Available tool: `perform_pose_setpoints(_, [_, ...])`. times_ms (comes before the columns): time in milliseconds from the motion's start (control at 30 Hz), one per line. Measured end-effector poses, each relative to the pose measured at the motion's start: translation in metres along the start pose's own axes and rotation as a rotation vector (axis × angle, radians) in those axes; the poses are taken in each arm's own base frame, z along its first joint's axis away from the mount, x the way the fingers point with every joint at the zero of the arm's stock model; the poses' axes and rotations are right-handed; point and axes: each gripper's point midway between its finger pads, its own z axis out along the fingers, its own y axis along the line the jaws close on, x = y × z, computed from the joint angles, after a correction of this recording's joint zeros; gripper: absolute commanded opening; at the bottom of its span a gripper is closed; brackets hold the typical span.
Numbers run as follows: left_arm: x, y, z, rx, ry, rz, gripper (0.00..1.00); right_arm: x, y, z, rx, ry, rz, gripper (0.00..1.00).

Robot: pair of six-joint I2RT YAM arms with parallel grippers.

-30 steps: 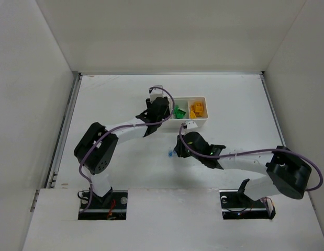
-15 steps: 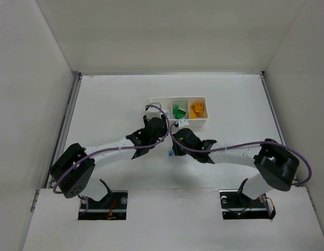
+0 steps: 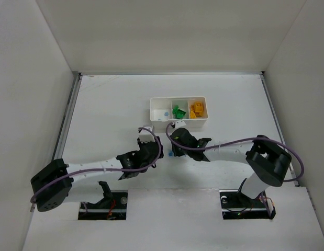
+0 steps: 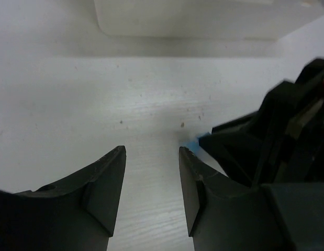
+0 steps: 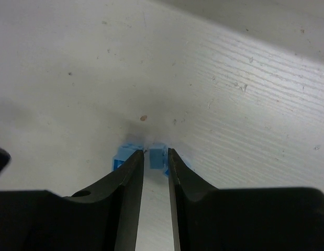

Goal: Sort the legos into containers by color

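The white tray (image 3: 178, 121) has three compartments: a light blue lego (image 3: 166, 112) in the left one, green legos (image 3: 177, 111) in the middle, yellow-orange legos (image 3: 197, 110) in the right. Two loose blue legos lie on the table. One (image 5: 157, 156) sits between the tips of my right gripper (image 5: 156, 152), whose jaws stand narrowly apart around it. The other (image 5: 123, 156) lies just outside the left finger. My left gripper (image 4: 151, 151) is open and empty, low over the table beside the right gripper (image 3: 171, 150). A blue lego (image 4: 192, 142) peeks out there.
The right gripper's black body (image 4: 271, 136) fills the right of the left wrist view, close to my left fingers. The tray's near wall (image 4: 203, 21) stands beyond. White walls enclose the table on three sides.
My left arm pulled back from the tray toward the near side and now lies low next to the right gripper. The right gripper came down over the blue legos.
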Motion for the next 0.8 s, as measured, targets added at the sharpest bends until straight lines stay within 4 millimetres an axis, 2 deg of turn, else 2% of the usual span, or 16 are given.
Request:
perform_pose_setpoints(100, [0.02, -0.003, -0.008, 0.017, 0.036, 0.022, 0.43, -0.001, 0.001, 0.002, 0.003, 0.011, -0.003, 0.28])
perform_pose_setpoints(300, [0.043, -0.011, -0.012, 0.031, 0.071, 0.05, 0.44, -0.005, 0.002, 0.004, 0.009, 0.028, -0.004, 0.22])
perform_pose_setpoints(633, [0.054, -0.002, -0.012, 0.023, 0.064, 0.042, 0.47, 0.003, -0.003, 0.007, 0.04, 0.081, -0.001, 0.35])
perform_pose_setpoints(800, [0.054, -0.002, -0.011, 0.03, 0.06, 0.037, 0.47, 0.009, -0.005, 0.008, 0.058, 0.105, 0.009, 0.24])
